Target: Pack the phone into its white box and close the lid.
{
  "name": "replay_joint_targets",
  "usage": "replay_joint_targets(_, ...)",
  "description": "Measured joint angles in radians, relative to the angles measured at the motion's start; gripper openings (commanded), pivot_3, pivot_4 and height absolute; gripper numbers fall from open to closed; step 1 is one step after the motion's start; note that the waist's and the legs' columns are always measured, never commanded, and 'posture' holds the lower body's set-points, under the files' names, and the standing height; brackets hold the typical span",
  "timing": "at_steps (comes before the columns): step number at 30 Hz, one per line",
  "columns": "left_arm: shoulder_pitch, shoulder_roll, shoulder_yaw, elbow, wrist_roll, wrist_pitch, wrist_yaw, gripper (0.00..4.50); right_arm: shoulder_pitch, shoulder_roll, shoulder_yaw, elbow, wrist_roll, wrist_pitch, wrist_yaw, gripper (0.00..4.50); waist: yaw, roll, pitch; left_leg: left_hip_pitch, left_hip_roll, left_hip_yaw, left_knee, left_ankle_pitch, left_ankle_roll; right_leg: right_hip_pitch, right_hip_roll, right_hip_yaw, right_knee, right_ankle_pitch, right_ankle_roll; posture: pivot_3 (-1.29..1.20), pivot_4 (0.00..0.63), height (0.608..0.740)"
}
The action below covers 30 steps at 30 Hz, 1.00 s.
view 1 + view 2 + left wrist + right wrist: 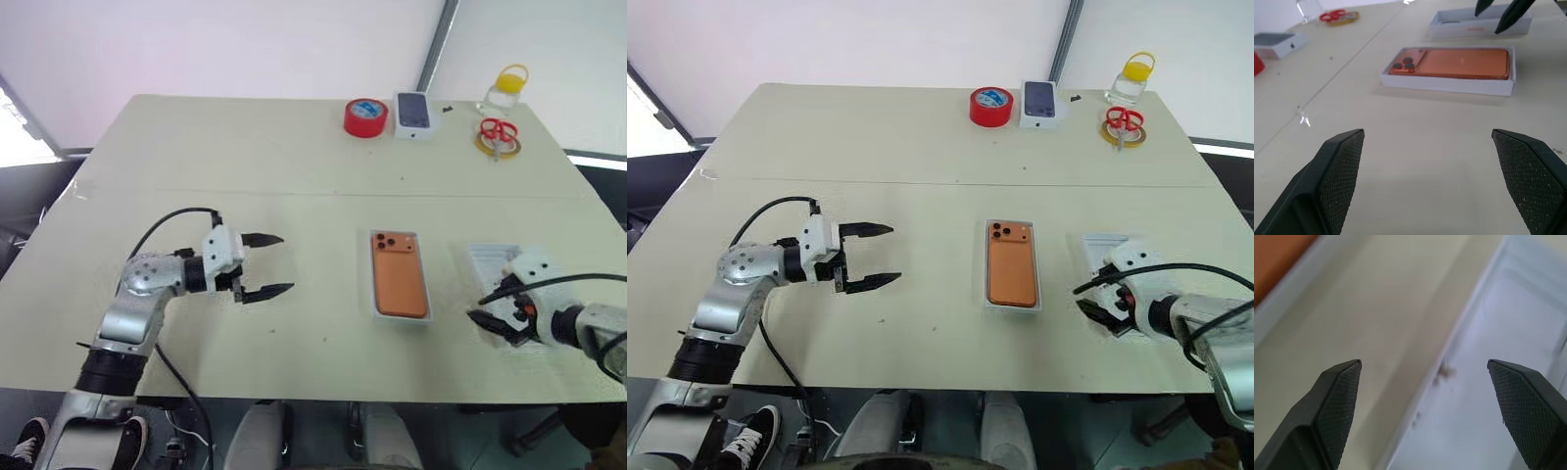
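Phone (401, 275) is lying camera-side up inside the box (401, 315), midway between both grippers. Left gripper (265, 265) is hovering wide open, empty. Right gripper (487, 316) is gaping over the lid (487, 257), apparently readying to lift it.

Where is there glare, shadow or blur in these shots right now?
Head views: bright glare off the white backdrop beyond the table, and only faint, soft shadows under the open left gripper. Left wrist view: the phone in the white box is sharp, with a small glint on the tabletop. Right wrist view: the lid and table are soft and out of focus.
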Motion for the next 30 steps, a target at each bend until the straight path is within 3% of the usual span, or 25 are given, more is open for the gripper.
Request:
replay_joint_targets(5, 0.015, 0.002, 0.001, 0.013, 0.000, -0.076, -0.019, 4.40, -0.181, 0.045, 0.006, -0.014, 0.064, 0.282, -0.044, 4.30, -0.001, 0.001, 0.000, 0.000, 0.001, 0.000, -0.001, 0.000, 0.000, -0.001, 0.002, 0.000, 0.000, 0.000, 0.000, 0.00, 0.150, 0.740)
replay_joint_targets(15, 0.077, -0.003, -0.002, -0.023, 0.000, -0.114, 0.010, 4.40, -0.281, 0.071, 0.091, 0.126, 0.144, 0.310, -0.172, 4.30, -0.003, 0.001, 0.000, -0.001, 0.000, 0.000, -0.001, 0.000, 0.000, -0.001, 0.001, 0.000, -0.002, 0.000, 0.000, 0.00, 0.150, 0.740)
replay_joint_targets(18, 0.097, -0.005, -0.002, -0.054, 0.001, -0.109, 0.035, 4.50, -0.309, 0.071, 0.111, 0.157, 0.156, 0.310, -0.199, 3.47, -0.003, 0.001, 0.000, -0.001, 0.001, 0.000, -0.001, 0.000, 0.000, -0.001, 0.002, 0.000, -0.001, 0.000, 0.000, 0.00, 0.150, 0.740)
replay_joint_targets(25, 0.116, -0.006, -0.004, -0.071, 0.003, -0.095, 0.068, 4.50, -0.327, 0.071, 0.126, 0.181, 0.148, 0.309, -0.255, 0.04, -0.002, 0.001, 0.000, -0.001, 0.001, 0.000, -0.001, 0.000, 0.000, -0.001, 0.002, 0.000, -0.001, 0.000, 0.000, 0.00, 0.150, 0.740)
replay_joint_targets(30, 0.114, -0.007, -0.016, -0.071, 0.005, -0.090, 0.079, 4.50, -0.320, 0.107, 0.105, 0.179, 0.144, 0.309, -0.288, 0.04, -0.003, -0.002, -0.002, -0.001, 0.001, 0.000, -0.001, 0.000, 0.000, 0.000, 0.003, 0.000, -0.001, 0.000, 0.000, 0.00, 0.150, 0.740)
